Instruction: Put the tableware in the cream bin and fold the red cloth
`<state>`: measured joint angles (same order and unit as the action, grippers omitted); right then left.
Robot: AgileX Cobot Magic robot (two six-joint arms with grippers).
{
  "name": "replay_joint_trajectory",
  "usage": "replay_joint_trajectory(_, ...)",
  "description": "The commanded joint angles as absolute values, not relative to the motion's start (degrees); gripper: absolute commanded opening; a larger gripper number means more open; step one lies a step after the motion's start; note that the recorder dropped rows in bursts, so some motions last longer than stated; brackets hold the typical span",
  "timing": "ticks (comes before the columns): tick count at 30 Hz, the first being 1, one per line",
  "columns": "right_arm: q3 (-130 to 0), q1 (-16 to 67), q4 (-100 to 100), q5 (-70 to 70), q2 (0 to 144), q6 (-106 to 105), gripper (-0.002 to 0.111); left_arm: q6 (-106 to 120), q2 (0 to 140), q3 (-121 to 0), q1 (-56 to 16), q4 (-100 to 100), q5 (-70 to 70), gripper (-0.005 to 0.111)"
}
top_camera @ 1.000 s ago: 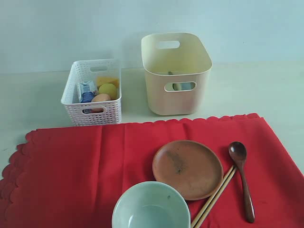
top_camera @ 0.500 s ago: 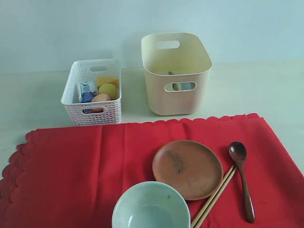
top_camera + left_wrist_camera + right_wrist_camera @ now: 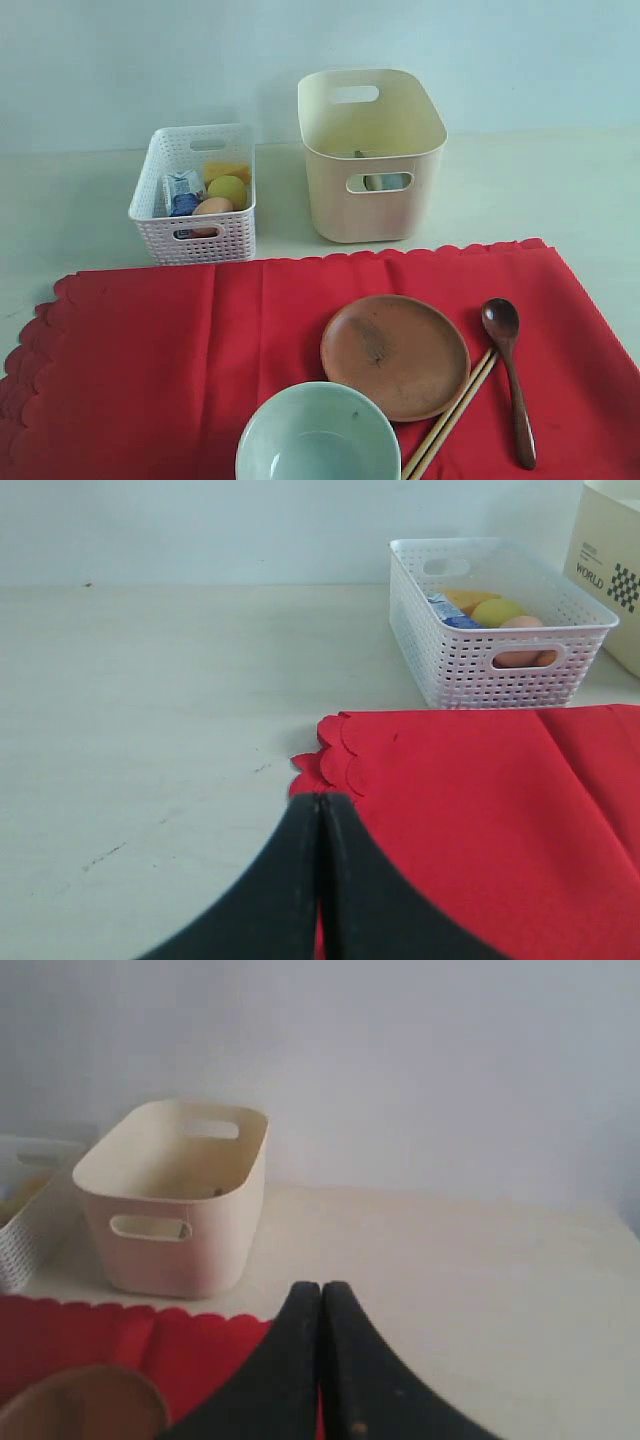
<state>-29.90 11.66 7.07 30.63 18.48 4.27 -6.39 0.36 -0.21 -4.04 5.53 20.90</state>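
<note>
On the wide scalloped red cloth (image 3: 150, 370), a round brown plate (image 3: 395, 355), pale green bowl (image 3: 318, 438), dark wooden spoon (image 3: 501, 322) and wooden chopsticks (image 3: 450, 416) lie short of the tall cream plastic bin (image 3: 372, 215), seemingly because both arms' jaws are pressed together, gripping nothing.

One cream bin (image 3: 370, 215) at upper centre, one white lattice basket (image 3: 200, 241) at upper left, one red cloth (image 3: 140, 370), one brown plate (image 3: 395, 355), one pale green bowl (image 3: 318, 438), one dark spoon (image 3: 512, 385), two chopsticks (image 3: 452, 408).
</note>
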Motion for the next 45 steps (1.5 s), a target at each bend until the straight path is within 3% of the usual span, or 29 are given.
replay_joint_trajectory(1,-31.2,11.4,-3.8,34.5,21.8,-6.6,0.000,-6.2,0.0,0.0,-3.8,4.9,20.4,0.000)
replay_joint_trajectory(14,-44.4,11.4,-20.8,53.7,44.7,-21.4,0.002,-6.2,0.0,0.0,-3.8,4.9,20.4,0.000)
replay_joint_trajectory(24,-44.6,11.4,-33.2,49.5,61.3,-35.5,0.039,-6.2,0.0,0.0,-3.8,4.9,20.4,0.000)
replay_joint_trajectory(27,-44.6,13.5,-31.1,46.7,65.4,-35.9,0.046,-6.2,0.0,0.0,-3.8,4.9,20.4,0.000)
replay_joint_trajectory(33,-44.6,19.7,-23.2,41.7,72.9,-32.1,0.047,-6.2,0.0,0.0,-3.8,4.9,20.4,0.000)
replay_joint_trajectory(38,-44.6,20.0,-7.6,40.6,81.2,-8.4,0.047,-6.2,0.0,0.0,-3.8,4.9,20.4,0.000)
replay_joint_trajectory(45,-47.9,20.0,-4.5,44.9,93.3,0.0,0.046,-6.2,0.0,0.0,-3.8,5.1,20.4,0.000)
